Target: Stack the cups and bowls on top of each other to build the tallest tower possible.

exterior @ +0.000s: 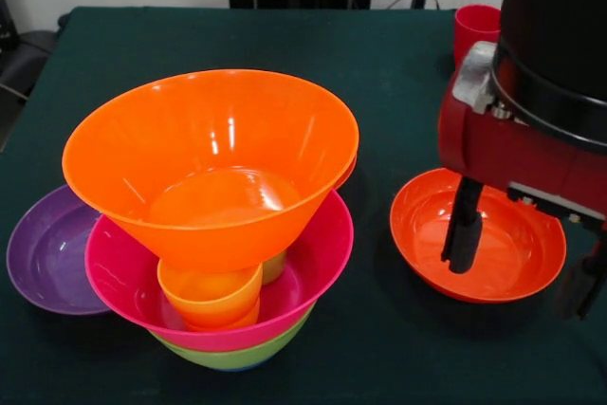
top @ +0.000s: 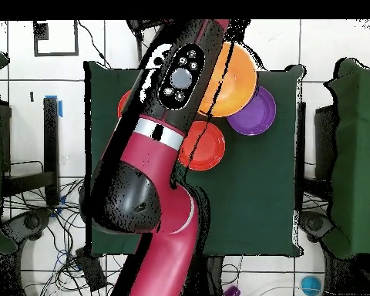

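You had the tower (exterior: 218, 263) at lower left of the front view: a blue bowl lowest, then a green one, a magenta bowl (exterior: 313, 272) nested in it, yellow-orange cup (exterior: 211, 293) inside that, and the big orange bowl (exterior: 211, 163) perched on the cup and tilted. That looked like a bid for height, since a bowl riding on a cup sits higher than one nested. The purple bowl (exterior: 47, 253) lay on the desk (exterior: 285, 35), touching the tower's left side, unused. A red cup (exterior: 474, 30) stood at upper right, well apart.

Your hand (exterior: 522, 263) hung over the red-orange bowl (exterior: 479, 244) at right of the front view. One dark finger (exterior: 465, 225) showed in front of the bowl; the other showed outside the right rim. So the hand stood spread wide, holding nothing. Whether a finger touched the bowl, you could not tell. I judge it was set to pinch the right wall and lift this bowl next.
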